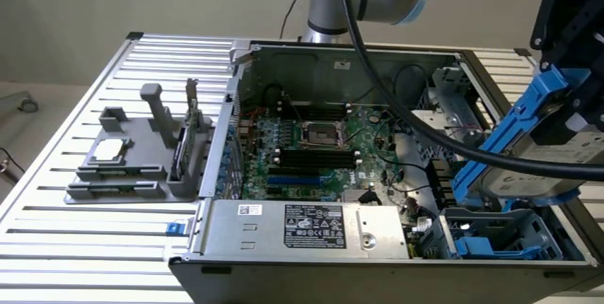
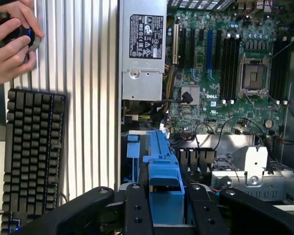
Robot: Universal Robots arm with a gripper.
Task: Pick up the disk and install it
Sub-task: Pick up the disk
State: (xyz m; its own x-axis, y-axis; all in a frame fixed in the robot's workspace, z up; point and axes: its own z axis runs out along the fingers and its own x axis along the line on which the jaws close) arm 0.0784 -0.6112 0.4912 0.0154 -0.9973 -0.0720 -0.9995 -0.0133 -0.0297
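Observation:
The disk (image 1: 517, 177), a silver-grey drive in a blue plastic carrier frame, hangs tilted above the open computer case (image 1: 340, 60) at the exterior view's right. My gripper (image 1: 569, 121) is shut on its upper end. In the wrist view the two black fingers (image 2: 137, 210) clamp the blue carrier of the disk (image 2: 164, 171) from both sides, with my gripper (image 2: 167, 215) directly over it. Below the disk sits the blue-railed drive bay (image 1: 500, 237) in the case's near corner at the exterior view's right.
Inside the case are the green motherboard (image 1: 312, 148) and the silver power supply box (image 1: 302, 226). A thick black cable (image 1: 406, 106) crosses over the case. A grey fixture (image 1: 141, 155) stands on the slatted table. A keyboard (image 2: 32, 156) and a person's hands (image 2: 10, 39) are beside the case.

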